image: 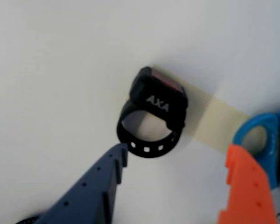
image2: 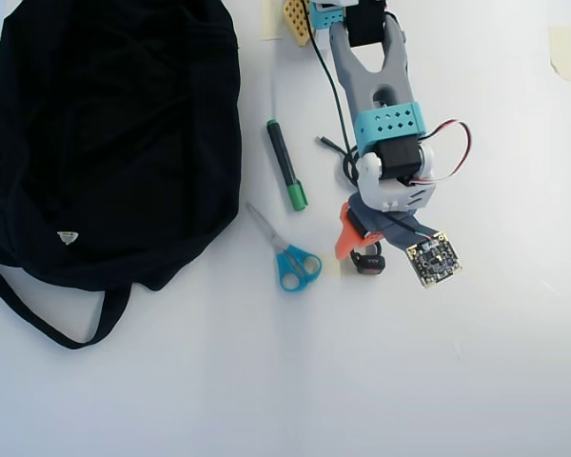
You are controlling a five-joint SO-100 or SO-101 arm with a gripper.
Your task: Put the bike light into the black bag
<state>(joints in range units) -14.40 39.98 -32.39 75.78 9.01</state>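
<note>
The bike light lies on the white tabletop, partly over a strip of pale tape, with its red lens on the upper face, the white letters AXA on the side toward the wrist camera, and its perforated loop strap curling out below the body. In the overhead view it shows as a small dark lump just under the tip of the arm, right of the scissors and well apart from the black bag, which fills the upper left of that view. It looks light and small, with a hard plastic body and a soft rubbery strap; the body should be stiff enough to pinch, while the strap would likely flex and slip, and the smooth lens might be slick. The better hold, I judge, is across the two flat sides of the body rather than on the loop. The hand stands with its fingers apart, the dark blue one at the loop's lower left edge and the orange one off to the right near the scissors' blue handle, so the light sits nearer the blue finger than the middle of the gap. Nothing is gripped yet. A green-capped marker lies above the scissors, clear of the path.
</note>
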